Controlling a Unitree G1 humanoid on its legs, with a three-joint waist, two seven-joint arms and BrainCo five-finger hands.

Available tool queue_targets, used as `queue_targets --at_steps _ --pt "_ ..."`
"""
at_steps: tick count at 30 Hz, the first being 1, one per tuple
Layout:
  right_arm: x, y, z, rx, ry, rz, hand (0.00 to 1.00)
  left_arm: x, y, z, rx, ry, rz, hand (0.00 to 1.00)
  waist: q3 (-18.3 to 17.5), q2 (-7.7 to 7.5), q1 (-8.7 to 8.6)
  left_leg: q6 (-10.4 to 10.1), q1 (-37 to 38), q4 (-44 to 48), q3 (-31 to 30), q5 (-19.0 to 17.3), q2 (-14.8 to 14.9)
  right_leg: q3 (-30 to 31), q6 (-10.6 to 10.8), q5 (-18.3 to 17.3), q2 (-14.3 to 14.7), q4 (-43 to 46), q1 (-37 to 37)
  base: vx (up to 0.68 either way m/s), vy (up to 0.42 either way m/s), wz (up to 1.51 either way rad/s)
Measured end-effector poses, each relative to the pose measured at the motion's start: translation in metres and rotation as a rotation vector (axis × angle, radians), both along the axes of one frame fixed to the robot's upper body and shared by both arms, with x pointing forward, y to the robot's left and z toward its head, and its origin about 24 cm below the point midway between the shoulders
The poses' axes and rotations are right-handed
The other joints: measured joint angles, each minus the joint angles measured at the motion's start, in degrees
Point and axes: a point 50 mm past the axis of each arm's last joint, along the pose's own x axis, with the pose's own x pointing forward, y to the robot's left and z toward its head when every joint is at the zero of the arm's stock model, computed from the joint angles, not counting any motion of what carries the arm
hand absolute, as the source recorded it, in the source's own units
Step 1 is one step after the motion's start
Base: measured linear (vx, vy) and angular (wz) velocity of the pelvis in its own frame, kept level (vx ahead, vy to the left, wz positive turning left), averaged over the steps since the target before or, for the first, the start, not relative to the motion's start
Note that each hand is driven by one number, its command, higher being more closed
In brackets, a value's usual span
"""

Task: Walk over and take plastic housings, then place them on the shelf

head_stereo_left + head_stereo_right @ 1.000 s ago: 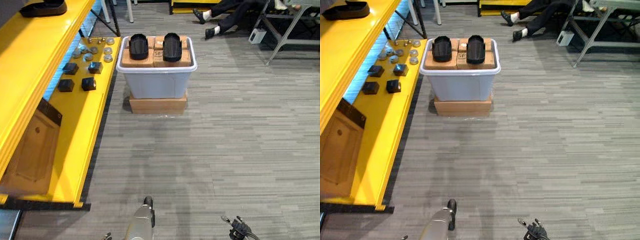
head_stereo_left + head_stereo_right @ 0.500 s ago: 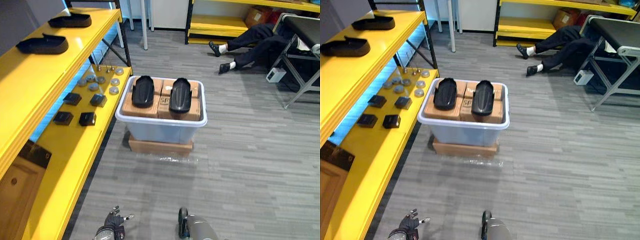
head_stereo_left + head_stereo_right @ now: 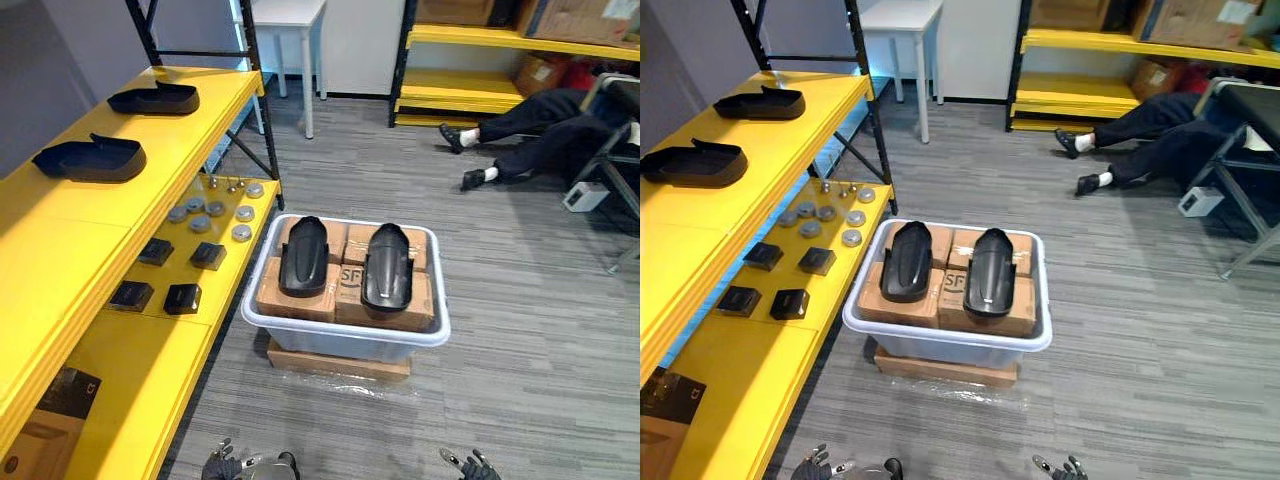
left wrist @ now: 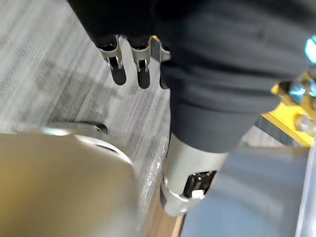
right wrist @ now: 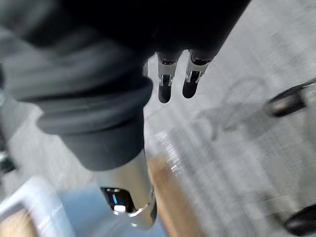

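Observation:
Two black plastic housings (image 3: 303,255) (image 3: 386,266) lie side by side on cardboard boxes inside a pale grey tub (image 3: 345,340) on the floor ahead of me. Two more black housings (image 3: 90,158) (image 3: 155,98) rest on the upper level of the yellow shelf (image 3: 150,190) at my left. My left hand (image 3: 222,466) and right hand (image 3: 470,466) hang low at the near edge, well short of the tub. Straight fingers (image 4: 129,69) (image 5: 177,79) hang over the grey floor in each wrist view, holding nothing.
The tub stands on a flat cardboard box (image 3: 335,362). The lower yellow shelf holds small black blocks (image 3: 182,298), silver discs (image 3: 215,210) and a brown box (image 3: 40,430). A person's legs (image 3: 520,130) stretch across the floor at the far right, by more yellow shelving (image 3: 470,85).
The whole view has shifted as I walk nearer: the tub now sits closer and more of the room behind shows. My arms have swung, and both hands now hang at the lower edge.

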Motion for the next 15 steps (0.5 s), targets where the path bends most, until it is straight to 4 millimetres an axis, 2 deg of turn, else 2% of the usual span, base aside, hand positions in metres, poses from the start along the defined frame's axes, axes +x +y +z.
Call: queue_targets --at_steps 1,2,3,4,5,6,7,8,9,10,12,15 --pt "0.004 0.000 0.003 -0.016 -0.014 0.010 0.00 0.000 0.001 0.000 0.005 0.002 -0.013 0.00 0.3 -0.19 0.19 0.0 1.7 -1.4 -0.2 0.0 0.2 0.2 1.2 0.6 -0.3 5.9 -2.2 0.35 0.035 0.21" --pt "0.010 0.000 0.006 -0.046 -0.032 0.039 0.00 0.001 0.003 0.001 0.016 0.003 -0.031 0.00 0.8 -0.26 0.27 0.1 3.8 -3.1 -0.3 0.0 0.3 1.3 3.3 0.4 -0.5 13.9 -5.5 0.32 -0.033 0.23" --pt "0.019 -0.002 0.013 -0.074 -0.071 0.057 0.00 0.002 0.005 0.002 0.029 0.012 -0.057 0.00 1.1 -0.45 0.13 0.0 6.1 -4.5 -0.8 0.0 0.6 2.1 5.0 -3.0 -0.1 19.8 -8.9 0.36 -0.075 0.29" --pt "0.027 -0.005 0.022 -0.118 -0.109 0.079 0.00 0.003 0.005 0.002 0.035 0.010 -0.070 0.00 1.1 -0.21 0.03 0.0 8.2 -6.0 -1.2 0.0 1.2 1.3 3.9 -5.9 0.3 20.7 -11.6 0.27 -0.080 0.30" --pt "0.030 -0.006 0.026 -0.140 -0.128 0.092 0.00 0.004 0.006 0.003 0.042 0.008 -0.074 0.00 1.2 -0.10 -0.07 0.0 9.0 -6.5 -1.5 0.0 1.6 0.8 3.5 -7.0 0.3 19.3 -12.7 0.26 -0.118 0.34" --pt "0.036 -0.006 0.034 -0.189 -0.163 0.124 0.00 0.008 0.009 0.005 0.057 -0.003 -0.079 0.00 1.1 -0.24 -0.54 -0.5 9.2 -6.8 -2.2 0.1 2.1 0.2 3.1 -7.5 0.2 12.4 -14.3 0.28 -0.198 0.46" --pt "0.041 -0.007 0.045 -0.237 -0.207 0.140 0.00 0.011 0.016 0.009 0.081 -0.022 -0.083 0.00 0.4 -2.26 -0.74 -2.3 9.0 -7.0 -3.0 -0.5 0.6 1.5 2.1 0.8 -1.0 -1.8 -14.8 0.23 -0.175 0.43" --pt "0.041 -0.008 0.047 -0.252 -0.211 0.143 0.00 0.013 0.017 0.009 0.083 -0.026 -0.084 0.00 0.4 -2.89 -0.83 -2.8 9.1 -7.0 -3.4 -0.9 0.3 1.7 1.2 1.1 -1.3 -2.2 -15.2 0.23 -0.246 0.37" --pt "0.045 -0.016 0.052 -0.296 -0.218 0.140 0.00 0.011 0.008 0.006 0.060 -0.021 -0.078 0.00 0.2 -0.85 -1.35 -3.4 9.3 -8.1 -4.3 -1.2 2.1 1.2 1.1 1.2 0.4 -2.3 -14.2 0.18 -0.200 0.09" --pt "0.050 -0.021 0.062 -0.358 -0.241 0.148 0.00 0.007 0.000 0.004 0.039 -0.014 -0.074 0.00 -0.7 0.43 -1.20 -3.5 9.4 -9.4 -4.1 -1.2 3.4 1.2 0.4 1.7 2.0 -5.4 -13.6 0.21 -0.228 -0.01" --pt "0.059 -0.022 0.075 -0.416 -0.289 0.161 0.00 -0.002 -0.007 0.000 0.020 0.004 -0.066 0.00 -1.5 1.93 -1.09 -3.4 10.3 -12.1 -3.5 -1.1 5.1 1.9 -0.2 3.7 4.2 -9.6 -12.9 0.16 -0.112 -0.40" --pt "0.073 -0.024 0.097 -0.502 -0.368 0.166 0.00 -0.001 -0.011 0.000 0.015 0.000 -0.062 0.00 -1.2 2.26 -0.19 -4.0 10.5 -13.1 -2.8 -0.8 5.3 3.1 0.0 5.9 5.0 -13.6 -12.2 0.10 -0.010 -0.33"
